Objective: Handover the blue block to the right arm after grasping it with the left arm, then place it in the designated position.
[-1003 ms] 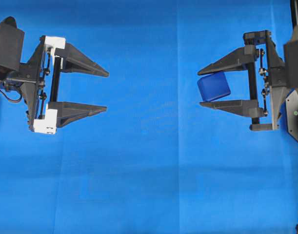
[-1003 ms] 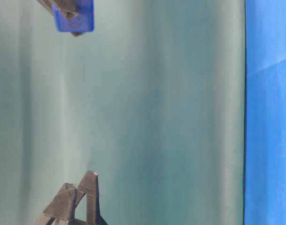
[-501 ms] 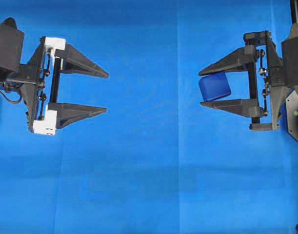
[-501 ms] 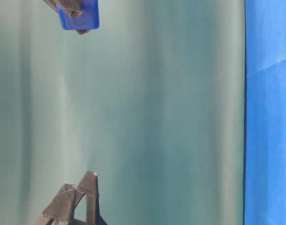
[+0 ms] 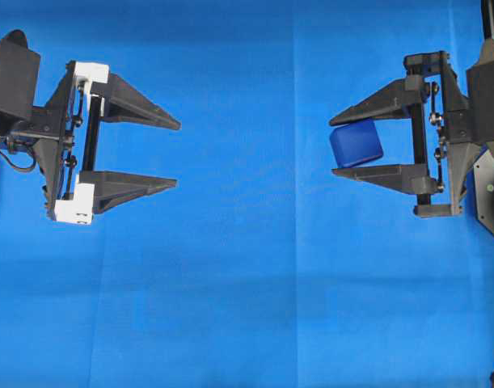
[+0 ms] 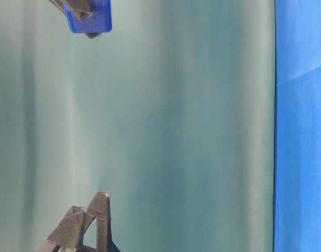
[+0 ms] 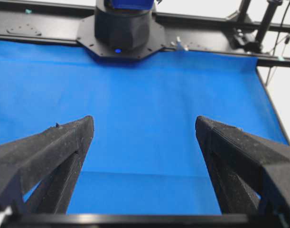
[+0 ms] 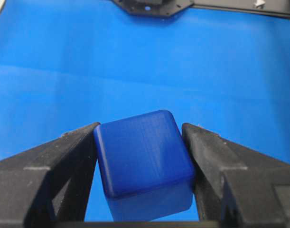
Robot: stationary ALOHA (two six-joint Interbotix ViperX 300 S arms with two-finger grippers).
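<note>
Blue cloth (image 5: 247, 307) bare mid-frame; blue block (image 5: 356, 144) upper right, clamped in right gripper (image 5: 337, 145), barely shifted lately; left gripper (image 5: 175, 152) spread wide, empty: handover apparently done, placing remains

left gripper (image 5: 176, 152) at left of overhead view, tips toward centre | right gripper (image 5: 332, 146) at right, facing it, well apart | block (image 5: 356, 144) sat between right fingers, near their tips, touching both | cloth (image 5: 247, 291) lay beneath both
</note>
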